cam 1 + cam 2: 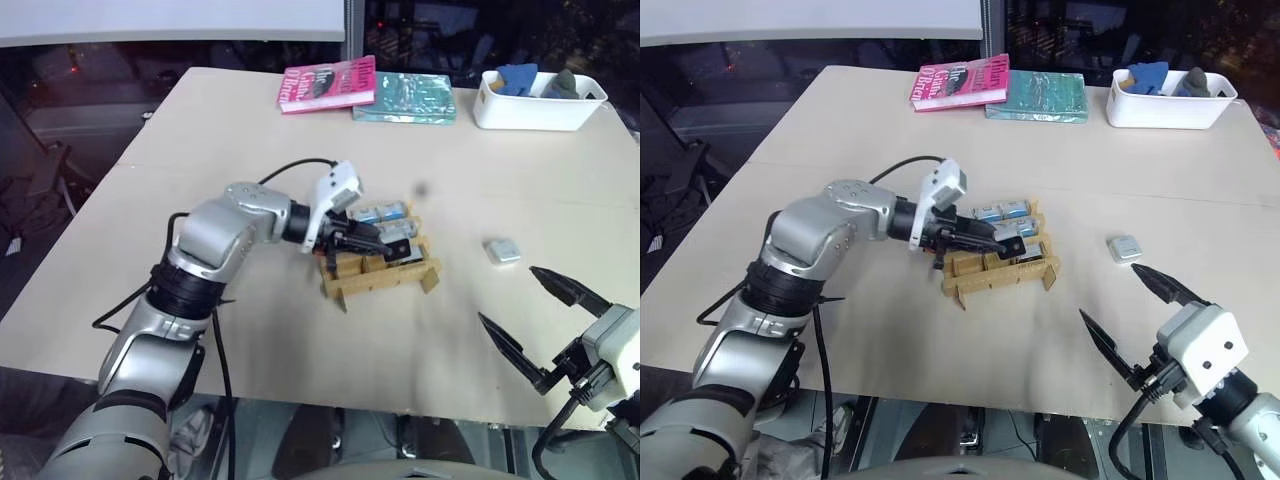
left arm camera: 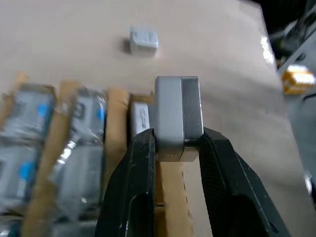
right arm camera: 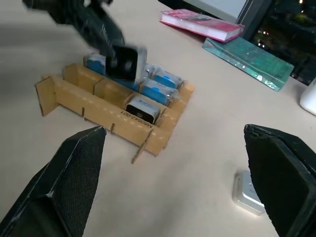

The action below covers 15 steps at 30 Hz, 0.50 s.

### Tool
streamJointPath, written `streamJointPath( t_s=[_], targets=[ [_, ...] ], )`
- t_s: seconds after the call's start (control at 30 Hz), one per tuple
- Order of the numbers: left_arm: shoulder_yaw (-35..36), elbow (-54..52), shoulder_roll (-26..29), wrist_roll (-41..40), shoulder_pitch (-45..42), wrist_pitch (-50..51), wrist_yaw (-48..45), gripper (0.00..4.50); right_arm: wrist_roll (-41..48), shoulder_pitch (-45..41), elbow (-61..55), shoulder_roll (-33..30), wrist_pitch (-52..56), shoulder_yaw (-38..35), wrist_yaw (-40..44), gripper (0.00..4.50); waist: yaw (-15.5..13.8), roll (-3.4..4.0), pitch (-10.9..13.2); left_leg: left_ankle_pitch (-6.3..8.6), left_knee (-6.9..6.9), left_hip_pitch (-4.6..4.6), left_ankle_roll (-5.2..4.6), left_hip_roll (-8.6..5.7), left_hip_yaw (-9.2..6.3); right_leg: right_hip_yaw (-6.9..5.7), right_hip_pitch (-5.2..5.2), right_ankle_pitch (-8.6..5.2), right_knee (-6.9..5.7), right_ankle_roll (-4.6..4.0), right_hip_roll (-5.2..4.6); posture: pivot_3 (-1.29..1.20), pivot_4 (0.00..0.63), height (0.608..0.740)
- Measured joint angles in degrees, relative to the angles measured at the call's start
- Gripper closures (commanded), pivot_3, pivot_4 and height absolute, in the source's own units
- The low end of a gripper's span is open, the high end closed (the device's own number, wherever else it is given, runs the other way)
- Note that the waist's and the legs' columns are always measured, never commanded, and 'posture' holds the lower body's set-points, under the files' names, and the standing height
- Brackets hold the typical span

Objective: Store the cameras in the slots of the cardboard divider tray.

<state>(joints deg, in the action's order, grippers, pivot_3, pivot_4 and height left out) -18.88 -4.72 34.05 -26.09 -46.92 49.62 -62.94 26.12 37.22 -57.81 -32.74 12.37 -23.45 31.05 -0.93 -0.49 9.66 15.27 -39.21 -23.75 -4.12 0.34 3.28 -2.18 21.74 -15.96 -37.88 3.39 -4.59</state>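
Left wrist view has the left pincer (image 2: 177, 143) clamped on a camera (image 2: 177, 116) over the cardboard divider tray (image 1: 385, 275), probably lining up a slot, right pincer (image 1: 535, 315) wide open, empty.

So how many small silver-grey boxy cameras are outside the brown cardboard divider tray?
2: one camera clamped in the left gripper over the tray, another loose on the beige table right of it. None looks hidden.
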Motion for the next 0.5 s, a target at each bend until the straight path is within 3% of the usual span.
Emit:
streamJointPath(
  t_s=[0.5],
  targets=[
    [-1.9, -0.8, 2.1, 5.2, 1.3, -2.7, 1.0, 3.81, 0.0, -0.9, 0.2, 0.1, 0.1, 0.0, 1.3, 0.05, 0.0, 0.01, 0.0, 0.00, -0.01, 0.01, -0.02, 0.00, -0.02, 0.00, 0.01, 0.00, -0.04, -0.02, 0.02, 0.00, 0.150, 0.740]
  ],
)
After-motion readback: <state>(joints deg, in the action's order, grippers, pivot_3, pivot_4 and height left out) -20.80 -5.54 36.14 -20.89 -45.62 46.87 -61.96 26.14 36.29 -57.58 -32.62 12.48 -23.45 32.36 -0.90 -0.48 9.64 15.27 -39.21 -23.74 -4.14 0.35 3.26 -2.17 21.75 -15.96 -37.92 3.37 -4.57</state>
